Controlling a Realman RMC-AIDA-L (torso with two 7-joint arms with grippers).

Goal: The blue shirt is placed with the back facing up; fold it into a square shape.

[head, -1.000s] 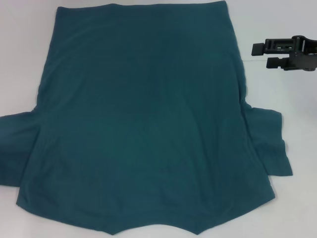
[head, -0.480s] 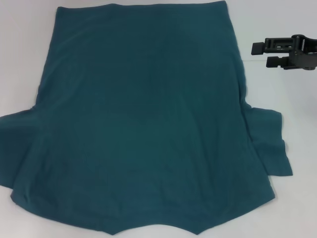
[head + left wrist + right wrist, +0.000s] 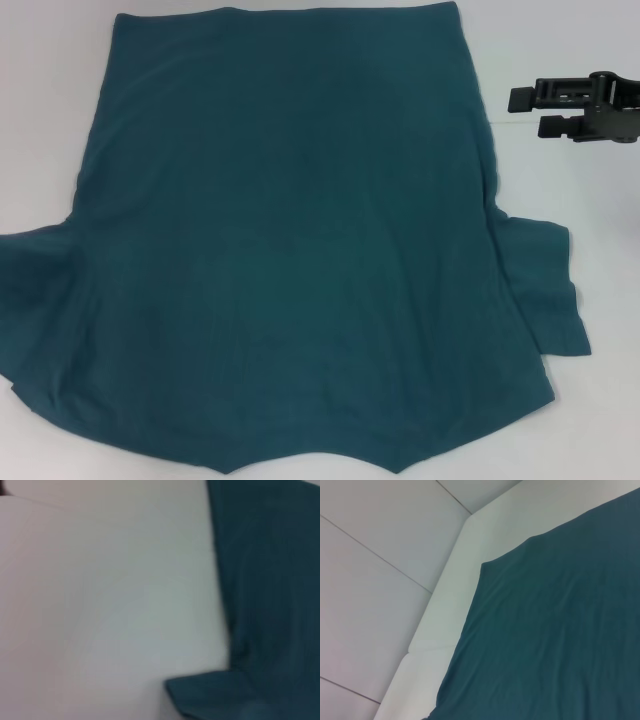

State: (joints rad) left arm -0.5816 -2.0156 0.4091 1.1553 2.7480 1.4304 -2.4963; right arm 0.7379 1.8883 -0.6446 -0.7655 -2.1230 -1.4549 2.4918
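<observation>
Blue shirt's point(image 3: 290, 240) left sleeve apparently drawn inward.

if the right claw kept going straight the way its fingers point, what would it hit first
The right claw points toward the robot's left, at the blue shirt. It would probably meet the shirt's right side edge first, unless it sits too high above the table; depth is unclear.

Right gripper point(image 3: 524, 112) up at the far right side — black, lying flat, two fingers point(image 3: 522, 98) pointing left with a wide gap between. Left gripper not in sight.
</observation>
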